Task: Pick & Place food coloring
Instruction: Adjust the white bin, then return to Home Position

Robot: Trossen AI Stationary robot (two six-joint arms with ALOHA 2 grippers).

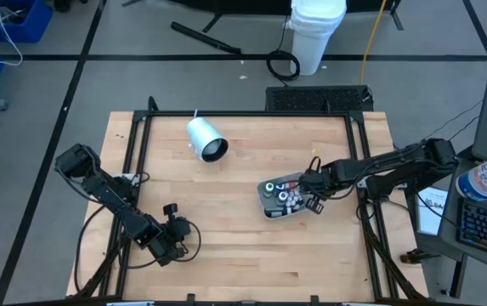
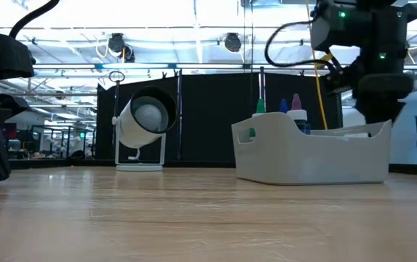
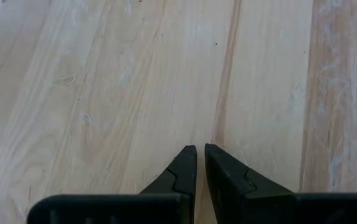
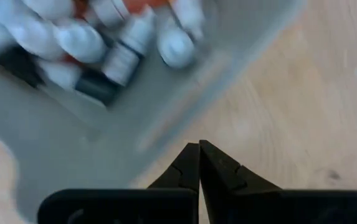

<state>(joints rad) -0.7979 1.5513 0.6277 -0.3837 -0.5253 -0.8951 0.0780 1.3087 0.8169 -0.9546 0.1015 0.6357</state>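
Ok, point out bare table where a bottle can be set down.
Free: the wood between the white cylinder and grey tray, and the middle strip toward the left gripper. Crowded: the tray, packed with food coloring bottles, right gripper at its edge.

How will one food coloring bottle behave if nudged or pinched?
The food coloring bottles look small and narrow, so probably light and apt to tip. Their rounded bodies would likely roll once down. Packed together in the grey tray, a nudged one would probably jostle its neighbours.

- Pale, matt wood grain is being shown by the table (image 1: pixel 243 246).
- Smooth grey plastic is being seen on the tray (image 2: pixel 310 156), at the frame's right.
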